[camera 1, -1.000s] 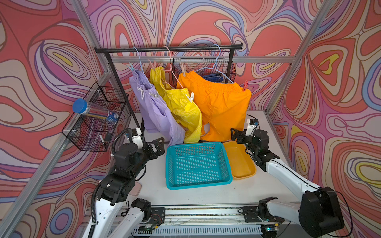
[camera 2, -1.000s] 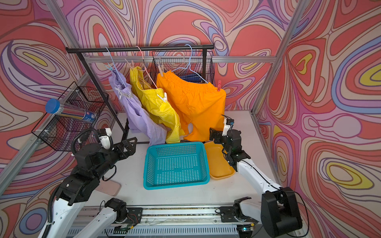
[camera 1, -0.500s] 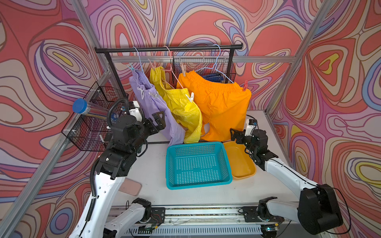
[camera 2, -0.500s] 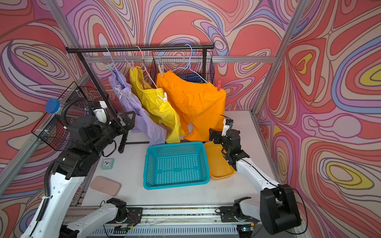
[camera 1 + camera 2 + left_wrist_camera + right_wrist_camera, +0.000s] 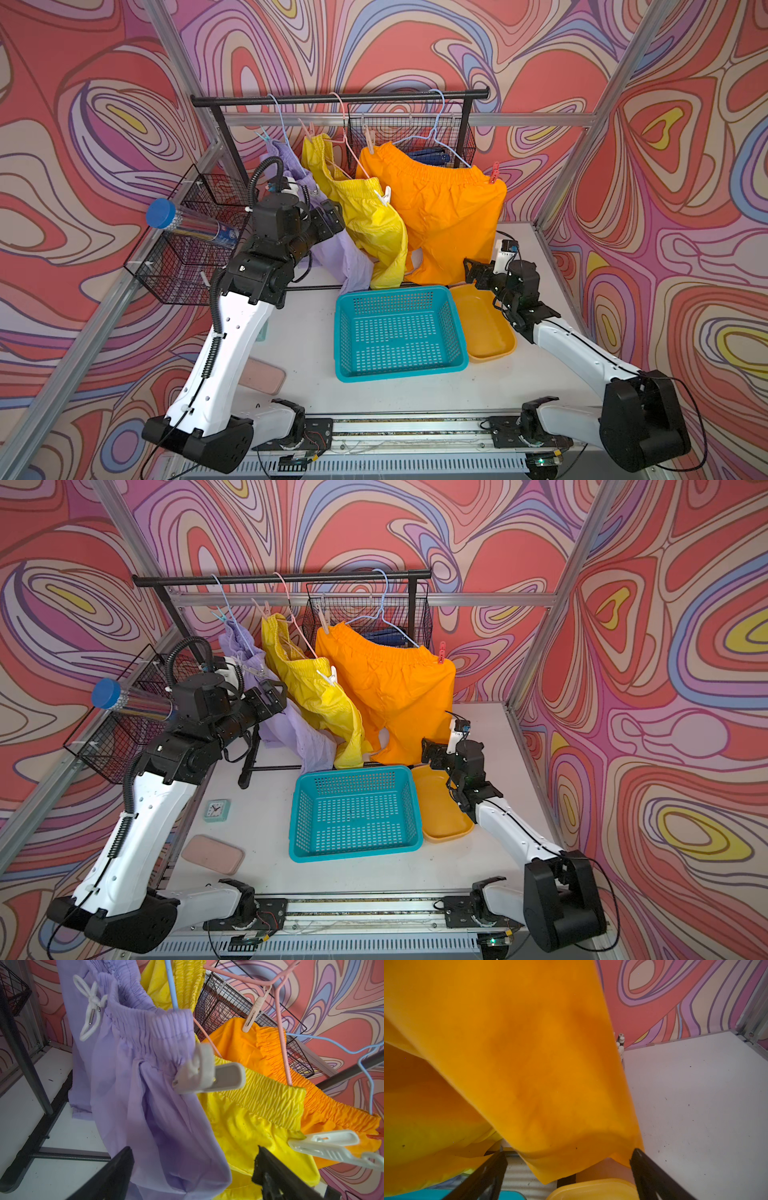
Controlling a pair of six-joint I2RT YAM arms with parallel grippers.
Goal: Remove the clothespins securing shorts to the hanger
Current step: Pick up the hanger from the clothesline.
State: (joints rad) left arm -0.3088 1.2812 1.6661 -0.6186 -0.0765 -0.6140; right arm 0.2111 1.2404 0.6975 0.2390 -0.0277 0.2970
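Clothespins (image 5: 331, 675) are clipped on all three shorts. Our left jaws stand wide open and empty, raised just in front of the lilac shorts (image 5: 124, 1084), whose waistband corner carries a grey clothespin (image 5: 207, 1076). Beside it, a white clothespin (image 5: 332, 1145) pinches the yellow shorts (image 5: 249, 1126). Our right jaws, likewise spread and holding nothing, sit low by the hem of the orange shorts (image 5: 508, 1043), pinned at the waistband ends by a beige clothespin (image 5: 254, 1012) and a red clothespin (image 5: 494, 173). All hang from a black rail (image 5: 332, 99) above the table (image 5: 307, 332), behind a teal basket (image 5: 395, 372).

Orange shorts (image 5: 440, 216), teal basket (image 5: 399, 371)
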